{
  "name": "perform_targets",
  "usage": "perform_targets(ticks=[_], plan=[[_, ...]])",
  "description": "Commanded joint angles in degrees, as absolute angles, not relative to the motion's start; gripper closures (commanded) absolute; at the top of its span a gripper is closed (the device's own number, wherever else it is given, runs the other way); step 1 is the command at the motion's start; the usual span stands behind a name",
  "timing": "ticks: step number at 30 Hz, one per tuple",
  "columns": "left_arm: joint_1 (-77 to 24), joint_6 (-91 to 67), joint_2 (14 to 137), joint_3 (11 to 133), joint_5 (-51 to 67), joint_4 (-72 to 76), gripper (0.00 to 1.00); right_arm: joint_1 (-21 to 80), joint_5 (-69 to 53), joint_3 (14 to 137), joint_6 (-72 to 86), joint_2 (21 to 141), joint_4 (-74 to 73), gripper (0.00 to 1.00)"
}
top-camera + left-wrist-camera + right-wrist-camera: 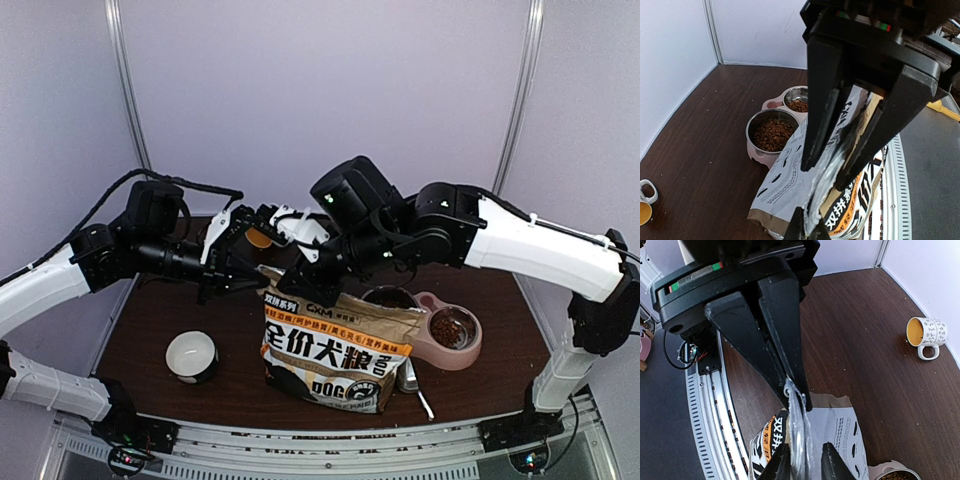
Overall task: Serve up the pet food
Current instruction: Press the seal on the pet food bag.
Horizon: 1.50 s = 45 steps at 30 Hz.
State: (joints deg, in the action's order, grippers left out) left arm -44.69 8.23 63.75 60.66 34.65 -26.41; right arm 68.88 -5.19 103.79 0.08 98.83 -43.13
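Brown kibble (pixel 772 135) lies in both steel cups of the pink bowl (pixel 759 154). The bowl stands on the dark wood table (pixel 150 340), just beside the bag (pixel 335 350), on the bag's right. Whether the two touch cannot be told.

The bag stands upright at mid-table. Its printed face is turned toward the arm bases and its mouth points upward. The inside of the bag is hidden, so any kibble there cannot be seen.

Left gripper (pixel 805 229): the fingers are closed together on the crinkled foil lip of the bag mouth, and the lip is pinched between the tips.

Right gripper (pixel 806 465): the fingers stand a little apart, at a narrow opening. One finger is on each side of the same foil lip, and a dark gap shows beside the foil.

The two grippers face each other over the top of the bag, their tips near one another along the lip.

The mug (pixel 926 332) lies on its side on the table, behind the bag and well apart from it. It is white with a yellow inside.

The white dish (pixel 192 356) stands upright to the left of the bag, apart from it.

A metal utensil (pixel 412 382) lies at the right foot of the bag, in front of the bowl.
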Motion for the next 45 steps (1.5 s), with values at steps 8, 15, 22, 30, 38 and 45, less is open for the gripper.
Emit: perform_targets(ticks=[8, 15, 22, 30, 38, 45], plan=[[-46.64, 8.61, 61.74, 59.29, 39.96, -24.15, 1.00, 68.27, -2.44, 99.94, 4.18, 98.18, -32.85, 0.57], [-46.01, 7.24, 60.53, 59.18, 44.50, -22.30, 1.00, 67.77, -2.71, 94.43, 4.87, 93.83, -30.60, 0.49], [-45.84, 5.46, 60.15, 59.66, 48.74, -20.50, 1.00, 67.42, -5.00, 91.98, 6.97, 91.27, -27.17, 0.43], [-45.75, 6.31, 60.59, 60.59, 48.57, -22.47, 1.00, 67.83, -6.54, 94.35, 3.50, 93.46, -31.10, 0.55], [-45.45, 6.85, 61.68, 61.00, 48.59, -22.72, 1.00, 68.25, -8.22, 96.90, 1.16, 95.72, -31.26, 0.71], [-44.83, 6.37, 61.19, 60.65, 48.38, -21.48, 1.00, 68.20, -9.55, 97.35, 0.42, 96.68, -32.43, 0.80]])
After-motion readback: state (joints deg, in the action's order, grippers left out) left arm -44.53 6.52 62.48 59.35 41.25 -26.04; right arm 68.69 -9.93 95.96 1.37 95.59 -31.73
